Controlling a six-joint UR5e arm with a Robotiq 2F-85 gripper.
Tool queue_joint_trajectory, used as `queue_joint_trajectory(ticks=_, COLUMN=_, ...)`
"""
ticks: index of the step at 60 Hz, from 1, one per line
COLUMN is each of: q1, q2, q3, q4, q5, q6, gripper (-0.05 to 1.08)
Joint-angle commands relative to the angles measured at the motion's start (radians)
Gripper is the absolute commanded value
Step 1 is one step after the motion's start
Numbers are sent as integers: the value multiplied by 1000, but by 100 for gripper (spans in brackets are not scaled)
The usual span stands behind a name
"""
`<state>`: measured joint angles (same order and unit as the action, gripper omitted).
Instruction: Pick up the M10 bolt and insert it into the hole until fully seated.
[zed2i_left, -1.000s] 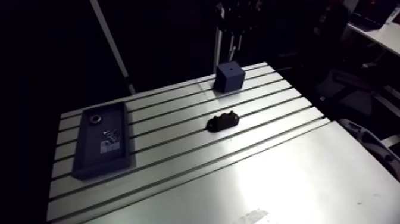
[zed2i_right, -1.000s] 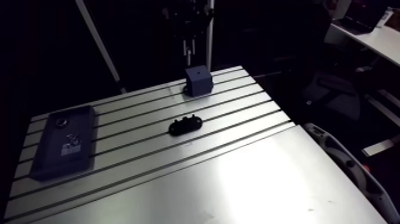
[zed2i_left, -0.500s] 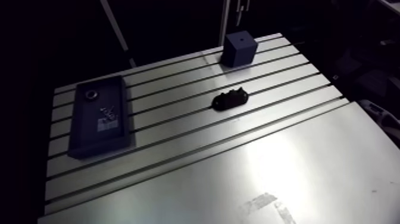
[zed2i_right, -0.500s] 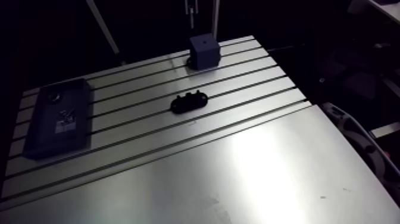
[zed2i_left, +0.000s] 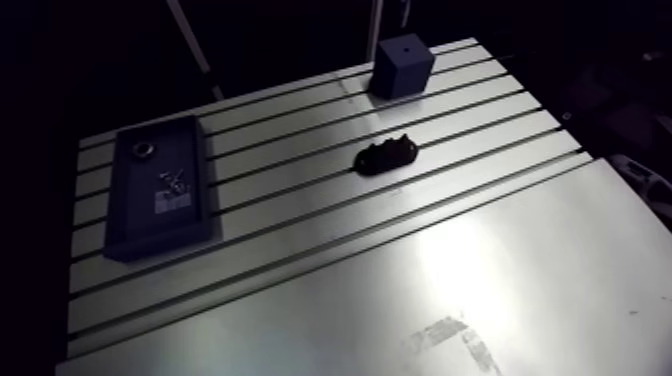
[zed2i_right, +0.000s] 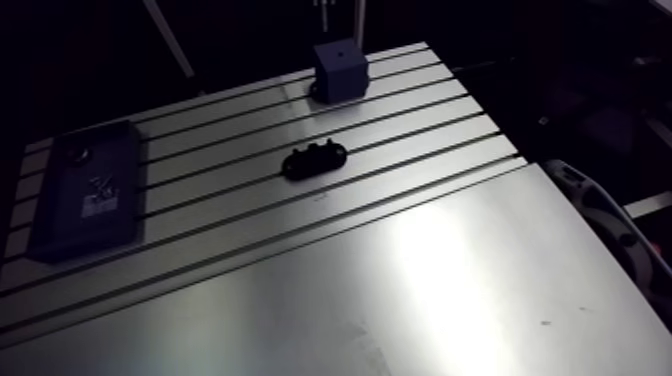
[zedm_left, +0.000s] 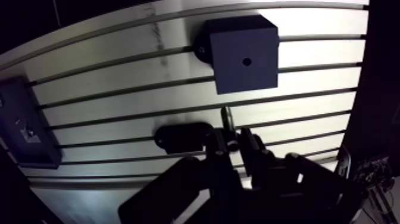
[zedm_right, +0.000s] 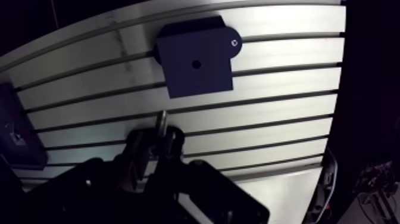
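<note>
A dark blue block (zedm_left: 244, 53) stands on the slotted table (zed2i_left: 480, 270), with a small round hole (zedm_left: 245, 61) in its top face. The wrist view looks down on it, and the block lies ahead of my gripper (zedm_left: 233, 136). The two dark fingers (zedm_left: 218, 143) stand close together, and a slim grey M10 bolt (zedm_left: 226, 118) sticks out from between them, pointing toward the block but short of it. In the arm view the block (zed2i_left: 403, 65) sits at the table's far edge, and the gripper is cut off above it.
A black holder (zed2i_left: 385, 155) lies mid-table, close beside the gripper in the wrist view. A dark blue tray (zed2i_left: 160, 190) at the left holds a ring-shaped part (zed2i_left: 143, 150) and small hardware. The near half of the table is a smooth plate.
The arm view has tilted down and shifted, so the camera moved; the gripper seen over the block earlier is now mostly out of its frame. Block, holder and tray have stayed put.
</note>
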<state>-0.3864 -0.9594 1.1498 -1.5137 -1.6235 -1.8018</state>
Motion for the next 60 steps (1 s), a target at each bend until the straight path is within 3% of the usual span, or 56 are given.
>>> queue_joint_trajectory(ticks=1, q1=-11, q2=35, q3=-18, q4=13, q5=0, q6=22, gripper=108)
queue_joint_trajectory(ticks=60, q1=-30, q2=81, q3=-65, q4=4, q5=-2, q6=29, gripper=108)
